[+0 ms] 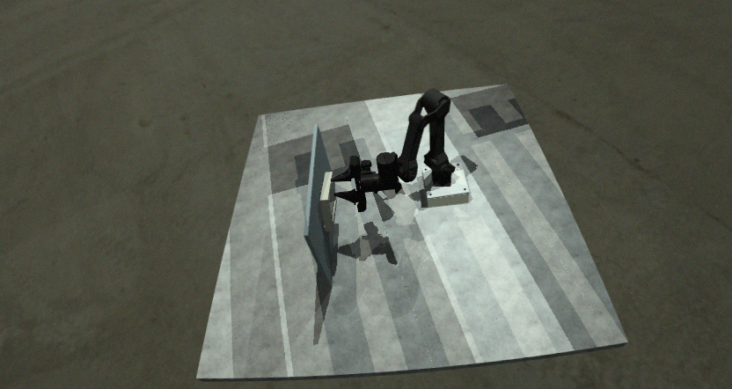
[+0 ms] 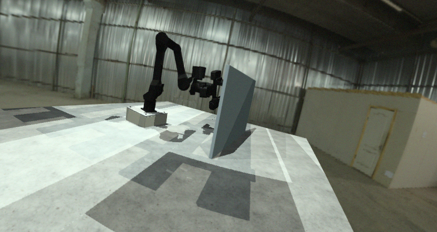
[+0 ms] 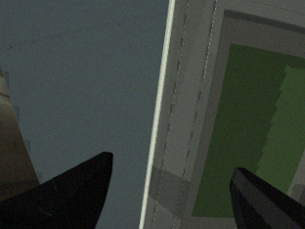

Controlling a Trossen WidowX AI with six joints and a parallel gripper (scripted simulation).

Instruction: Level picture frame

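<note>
1. The picture frame (image 1: 325,192) (image 3: 188,103), pale-edged around a green picture, is on the arm's side of an upright blue-grey panel (image 1: 315,181) (image 2: 233,108) (image 3: 93,83), which serves as its wall.
2. The gripper (image 1: 335,187) (image 3: 174,169) has its fingers apart, one on each side of the frame's near edge in the wrist view, probably so they can close on that border for the lift.
3. Behind it, the black arm (image 1: 435,102) (image 2: 161,42) reaches across from a pale base block (image 1: 446,198) (image 2: 134,117) on the surface (image 1: 511,304) (image 2: 45,157).
4. Screw and notched strip are hidden; the exterior panel conceals the frame. The wrist view crops it, so which side hangs high is unclear.
</note>
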